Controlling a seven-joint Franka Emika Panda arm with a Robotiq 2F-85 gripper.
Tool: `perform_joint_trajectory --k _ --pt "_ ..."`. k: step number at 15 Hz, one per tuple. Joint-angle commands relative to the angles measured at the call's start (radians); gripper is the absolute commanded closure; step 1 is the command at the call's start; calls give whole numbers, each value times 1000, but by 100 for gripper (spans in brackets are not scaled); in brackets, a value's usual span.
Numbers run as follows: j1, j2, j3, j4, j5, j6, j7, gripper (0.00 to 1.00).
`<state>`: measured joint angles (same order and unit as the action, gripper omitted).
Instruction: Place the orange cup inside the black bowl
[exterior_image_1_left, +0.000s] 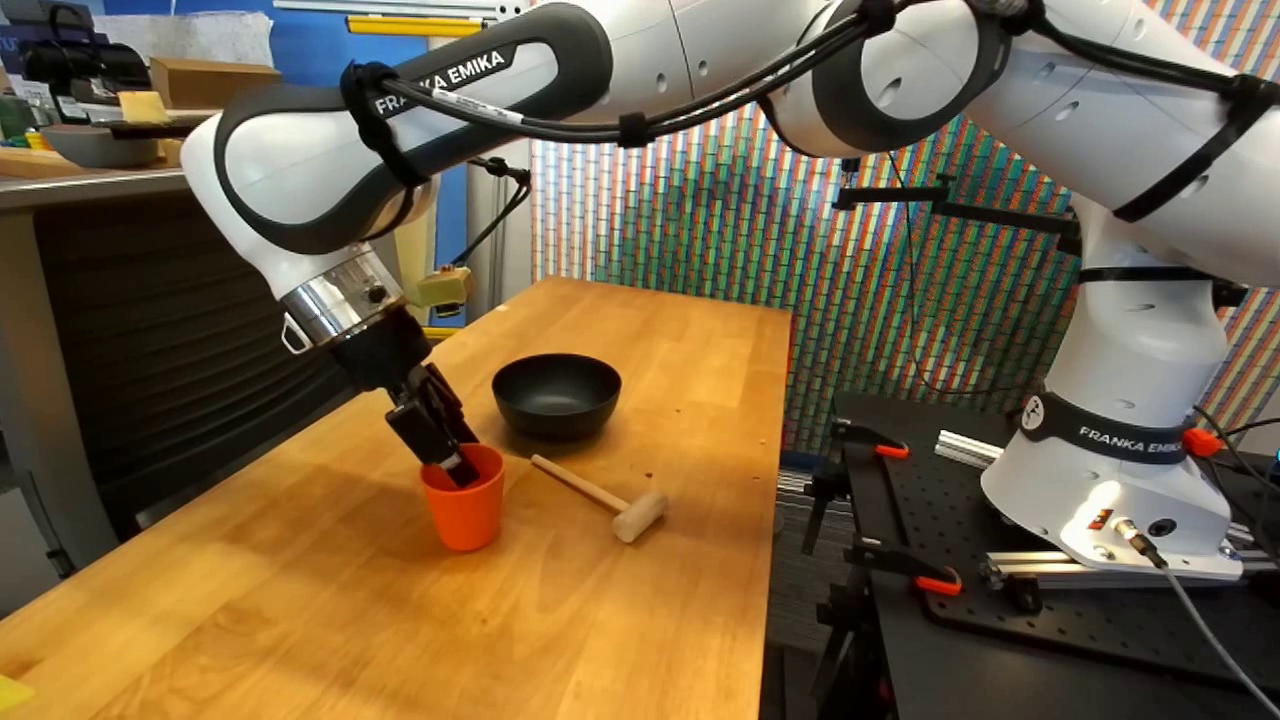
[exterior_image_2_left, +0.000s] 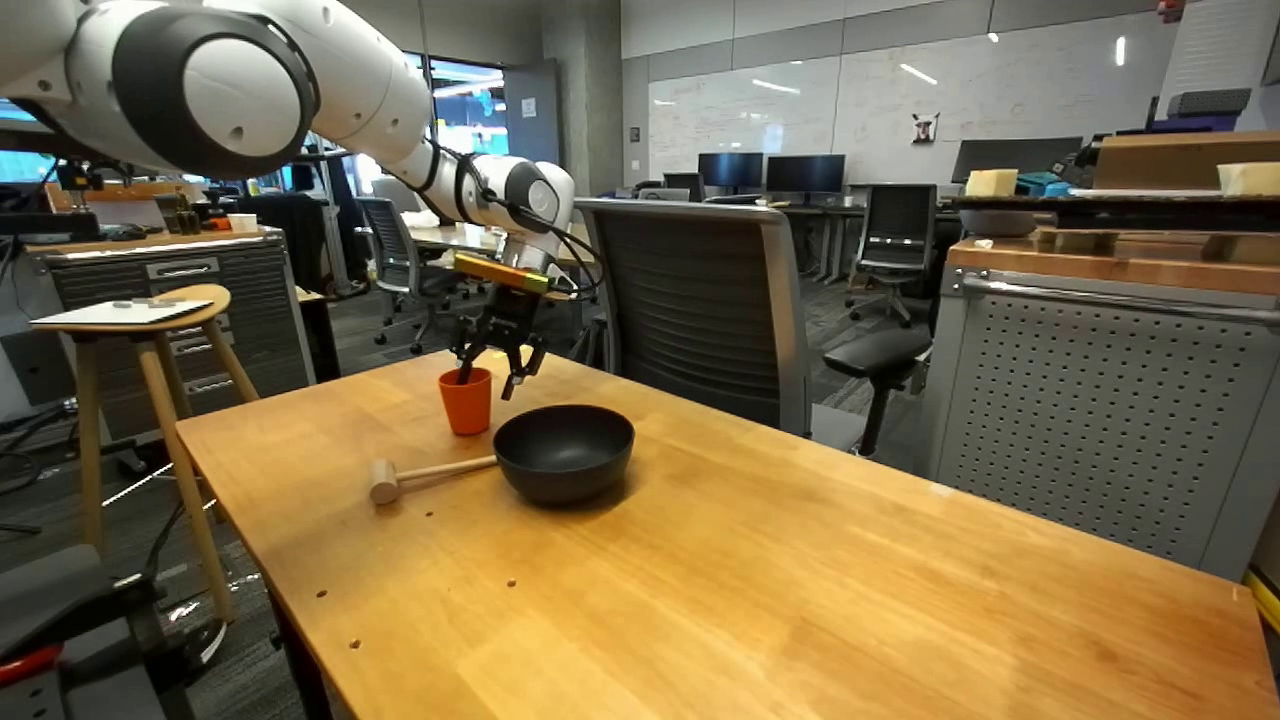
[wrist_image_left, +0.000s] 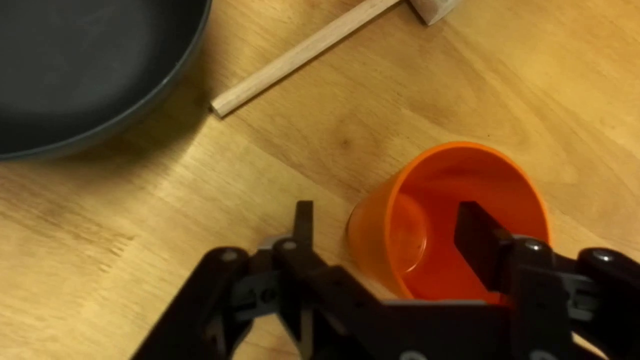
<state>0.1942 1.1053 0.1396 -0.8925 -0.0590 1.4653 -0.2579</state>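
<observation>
The orange cup stands upright on the wooden table; it also shows in an exterior view and in the wrist view. My gripper is open and straddles the cup's wall: one finger is inside the cup's mouth, the other is outside on the side towards the bowl. It also shows in an exterior view. The fingers are apart from the wall between them. The black bowl stands upright beside the cup, with nothing in it; it also shows in an exterior view and, partly cut off, in the wrist view.
A wooden mallet lies on the table near the cup and bowl; its handle points towards the bowl. An office chair stands close against the table's edge.
</observation>
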Motion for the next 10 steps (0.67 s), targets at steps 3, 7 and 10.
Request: perform_joint_trajectory --k 3,7,10 --pt "5 23 -4 38 -9 12 -6 72" --pt "0 14 -5 28 -10 7 -13 93" --pt "-30 -20 -6 -4 5 19 -12 94"
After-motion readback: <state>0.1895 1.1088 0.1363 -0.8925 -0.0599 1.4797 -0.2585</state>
